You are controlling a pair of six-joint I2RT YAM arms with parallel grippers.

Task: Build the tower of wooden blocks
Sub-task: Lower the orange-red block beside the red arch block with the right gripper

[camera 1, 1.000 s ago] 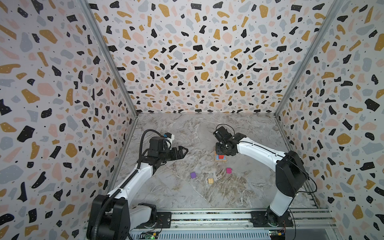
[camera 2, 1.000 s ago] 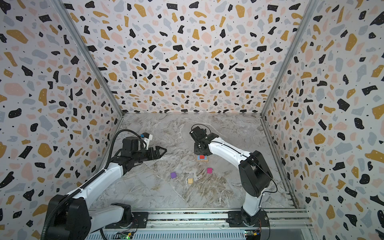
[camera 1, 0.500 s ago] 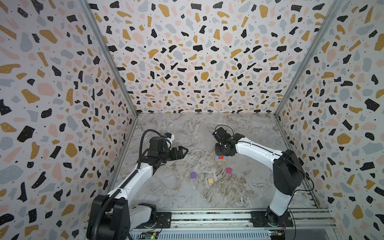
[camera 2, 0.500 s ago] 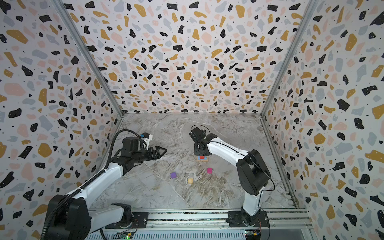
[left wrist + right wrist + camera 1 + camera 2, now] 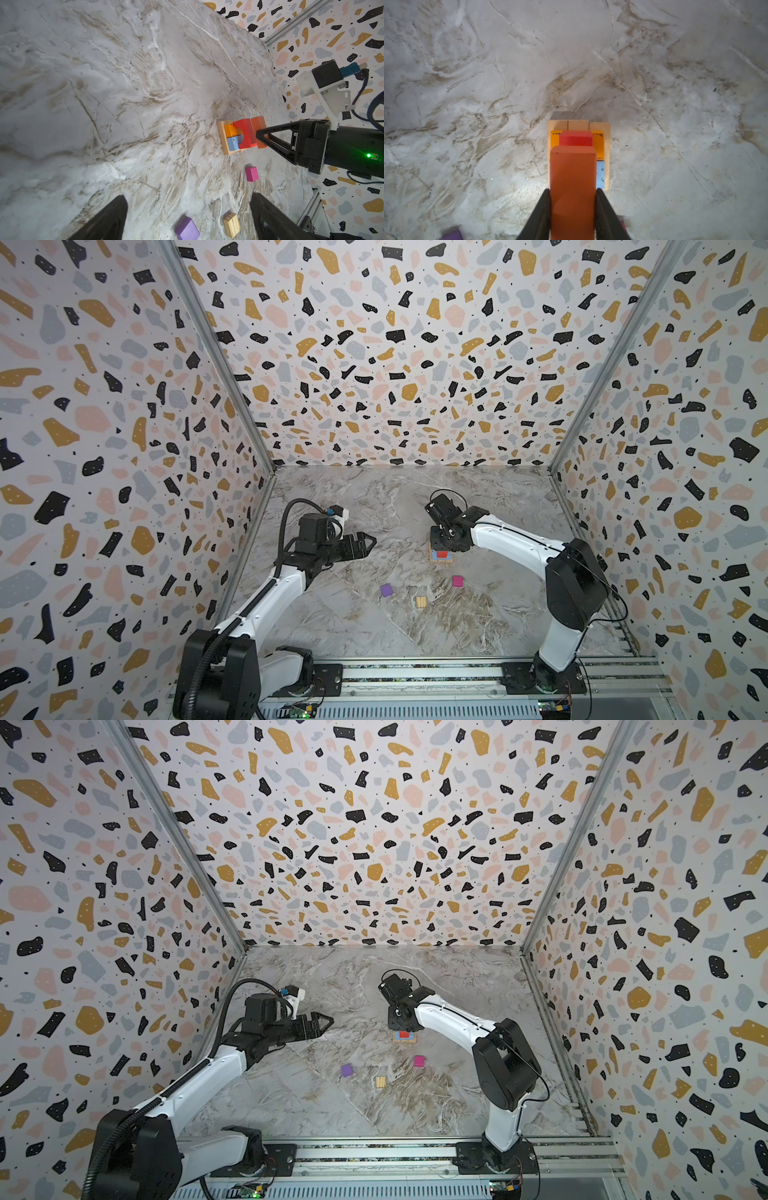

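Observation:
The tower (image 5: 441, 556) (image 5: 404, 1036) stands mid-table. It has a tan plank base (image 5: 607, 128), an orange block (image 5: 600, 145) and a blue block (image 5: 600, 174), with a red arched block (image 5: 245, 133) (image 5: 576, 138) above them. My right gripper (image 5: 573, 190) (image 5: 442, 545) points straight down over it, shut on an orange-red block (image 5: 573, 176) (image 5: 259, 133). That block sits right over the red one; I cannot tell whether they touch. My left gripper (image 5: 365, 541) (image 5: 324, 1021) (image 5: 188, 196) hangs open and empty, well left of the tower.
Three loose blocks lie on the marble floor in front of the tower: a purple cube (image 5: 386, 590) (image 5: 187, 229), a small tan block (image 5: 421, 602) (image 5: 231, 224) and a magenta cube (image 5: 457, 581) (image 5: 251, 174). Speckled walls close in three sides.
The right arm's elbow has swung slightly left while its gripper stays over the tower with the block. The left arm has not moved.

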